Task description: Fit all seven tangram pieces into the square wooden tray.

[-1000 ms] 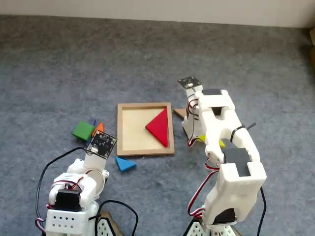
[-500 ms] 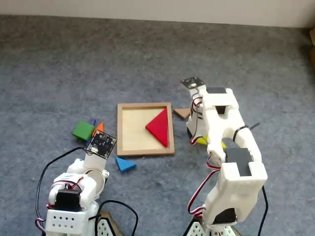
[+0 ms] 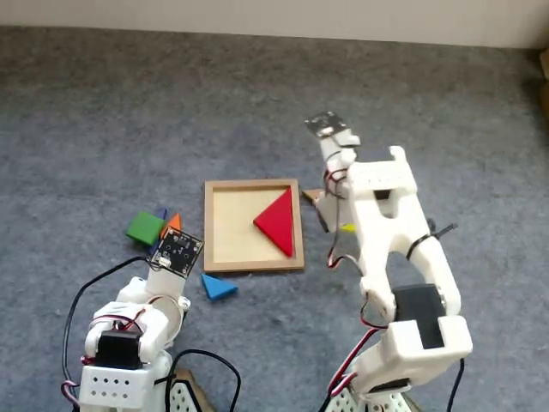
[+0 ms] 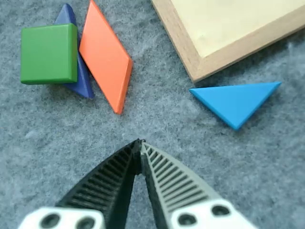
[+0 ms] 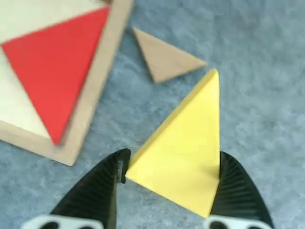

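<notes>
The square wooden tray (image 3: 211,225) lies mid-table with a red triangle (image 3: 279,223) in its right part. My right gripper (image 5: 170,168) is shut on a yellow triangle (image 5: 183,143), held above the carpet just right of the tray rim (image 5: 95,100); a sliver of the yellow triangle (image 3: 347,227) peeks from under the arm. A tan triangle (image 5: 164,59) lies on the carpet beside the tray. My left gripper (image 4: 139,144) is shut and holds nothing, near a light blue triangle (image 4: 236,98), an orange parallelogram (image 4: 105,62), a green square (image 4: 47,53) and a dark blue triangle (image 4: 80,81).
Grey carpet covers the table, with free room behind and to the left of the tray. The green square (image 3: 144,227), orange parallelogram (image 3: 171,223) and dark blue triangle (image 3: 160,212) cluster left of the tray. The light blue triangle (image 3: 219,286) lies by its near left corner.
The right arm has risen and swung away from its base and toward the tray, carrying the yellow triangle with it. The left arm has stayed still.
</notes>
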`<state>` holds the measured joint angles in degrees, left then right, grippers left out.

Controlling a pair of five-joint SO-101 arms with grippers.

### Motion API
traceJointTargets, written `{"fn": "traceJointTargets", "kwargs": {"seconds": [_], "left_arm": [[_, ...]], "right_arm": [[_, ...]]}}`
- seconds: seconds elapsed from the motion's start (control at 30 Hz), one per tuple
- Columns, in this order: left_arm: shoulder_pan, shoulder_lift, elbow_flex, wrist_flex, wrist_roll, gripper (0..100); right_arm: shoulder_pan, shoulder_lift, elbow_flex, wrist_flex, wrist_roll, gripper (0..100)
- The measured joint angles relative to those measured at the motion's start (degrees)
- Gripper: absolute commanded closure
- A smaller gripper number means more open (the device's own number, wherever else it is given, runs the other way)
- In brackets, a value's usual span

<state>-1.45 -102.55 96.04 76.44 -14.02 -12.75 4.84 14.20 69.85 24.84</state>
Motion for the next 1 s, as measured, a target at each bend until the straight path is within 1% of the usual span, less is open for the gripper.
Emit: {"fn": "traceJointTargets", "kwargs": {"seconds": [0.13,0.3,0.57,0.67,0.83,0.9,1.0], "left_arm": [[0.00,0.00,0.00,0.00,0.00,99],[0.00,0.00,0.00,0.00,0.00,99],[0.00,0.00,0.00,0.00,0.00,99],[0.00,0.00,0.00,0.00,0.00,99],[0.00,0.00,0.00,0.00,0.00,99],[0.00,0.00,0.00,0.00,0.00,99],[0.00,0.00,0.00,0.00,0.00,99]], "right_arm": [[-4.75,0.00,0.09,-4.92,0.70,85.3],[-10.55,0.00,0.09,-11.96,8.62,85.6],[-18.20,0.00,0.09,-25.32,15.47,85.7],[-20.13,0.79,0.18,-28.04,18.99,85.7],[-21.89,6.59,0.18,-30.95,27.43,85.7],[-22.07,7.65,0.18,-31.30,29.45,85.7],[-22.15,8.18,0.18,-31.47,30.42,85.4]]}}
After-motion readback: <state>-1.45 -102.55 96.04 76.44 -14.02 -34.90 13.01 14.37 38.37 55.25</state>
